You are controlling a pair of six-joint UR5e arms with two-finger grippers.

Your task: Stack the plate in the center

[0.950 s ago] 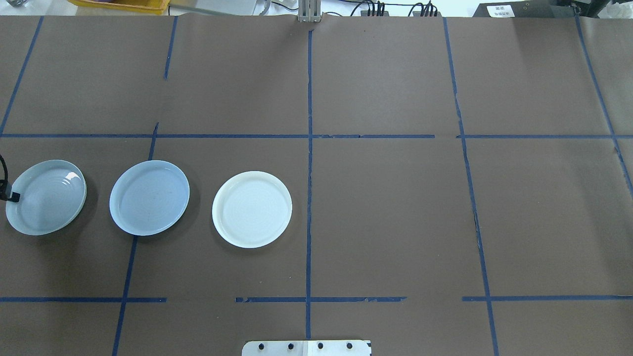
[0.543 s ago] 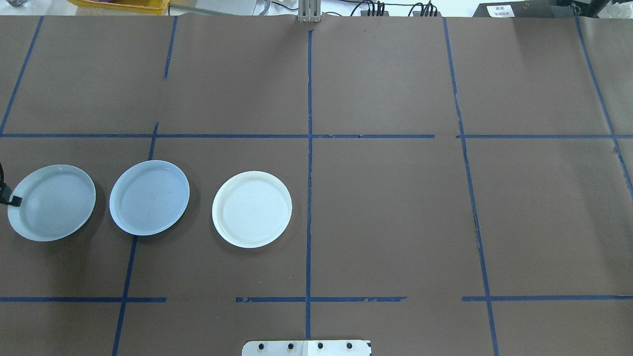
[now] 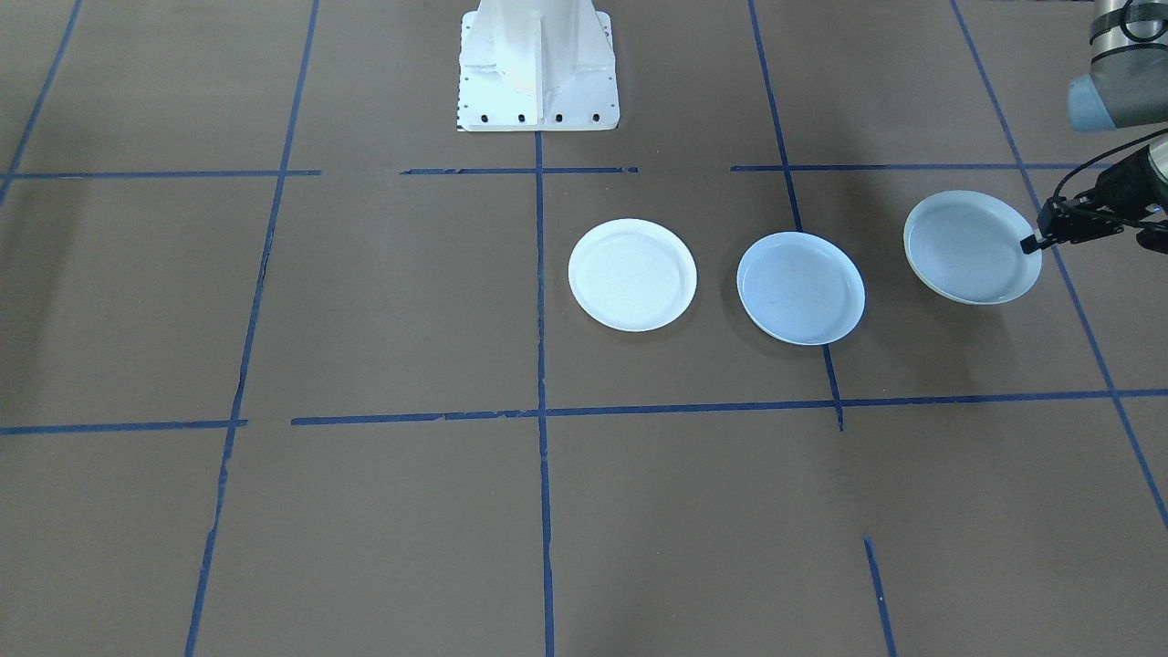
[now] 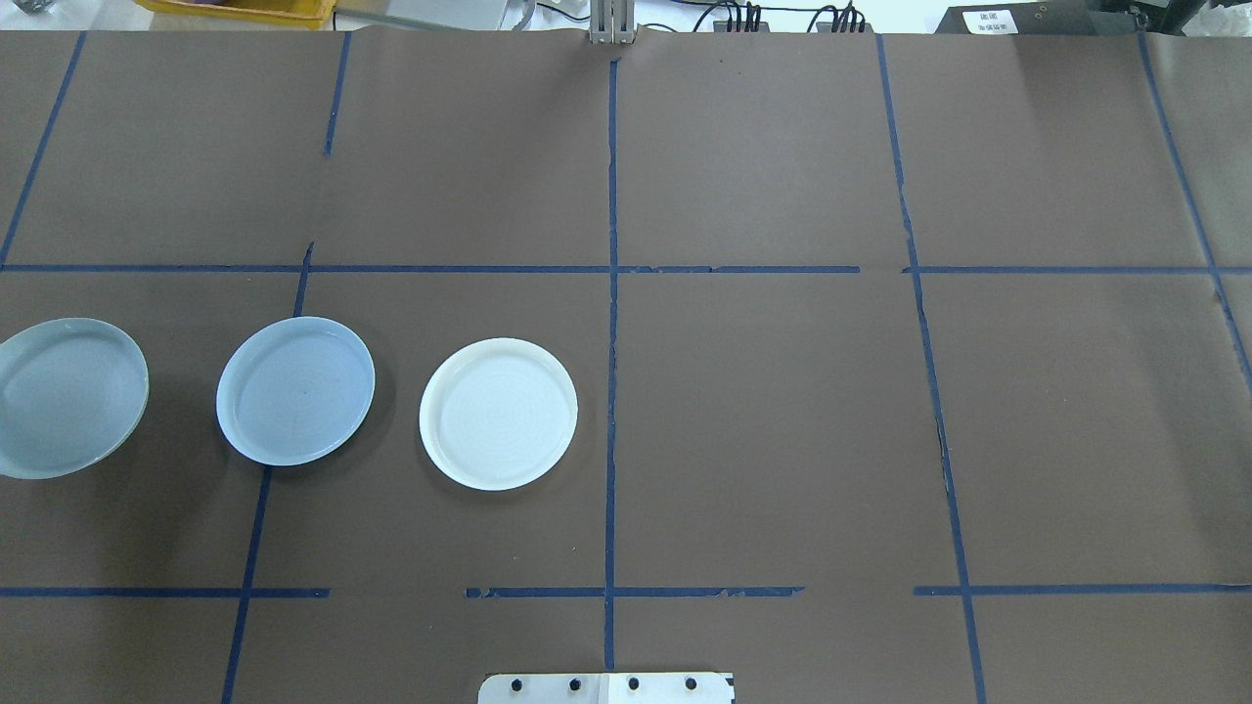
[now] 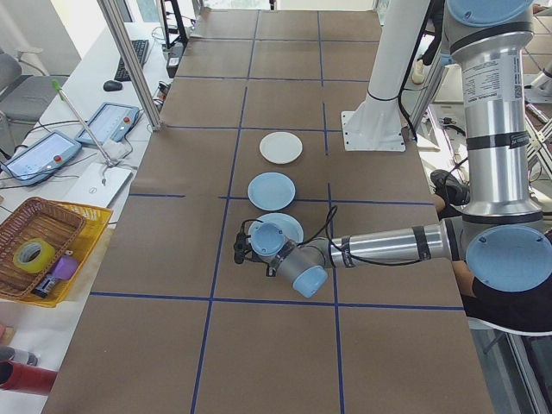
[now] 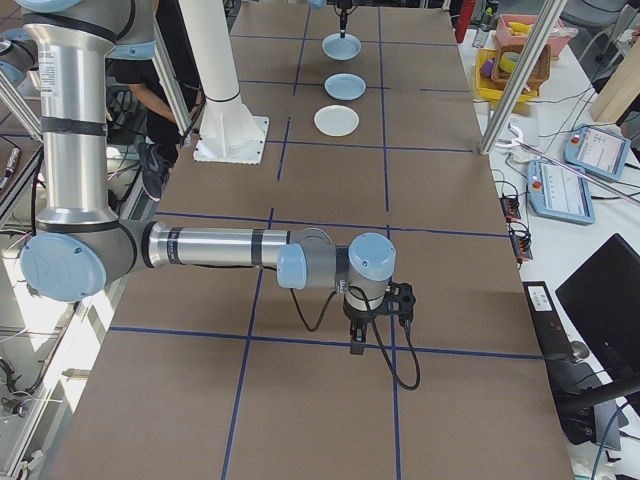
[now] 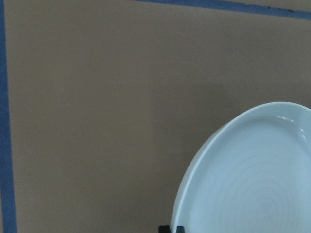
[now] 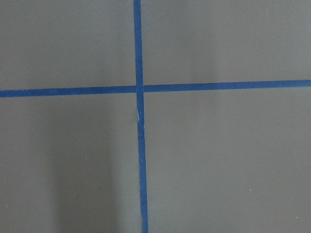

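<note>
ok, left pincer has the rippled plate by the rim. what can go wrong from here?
1. The left pincer grips only the edge of the rippled plate, which looks lifted and tilted, so it could slip or swing.
2. The pale blue plate lies close by; a low carry could clip its rim and shove it toward the white plate.

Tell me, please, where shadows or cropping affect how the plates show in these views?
Overhead exterior: the rippled plate is cut by the left edge, and the pale blue plate throws a dark shadow to its lower right. Left wrist-mounted: the frame's corner crops that rippled plate. Front-facing: shadows are soft.
</note>
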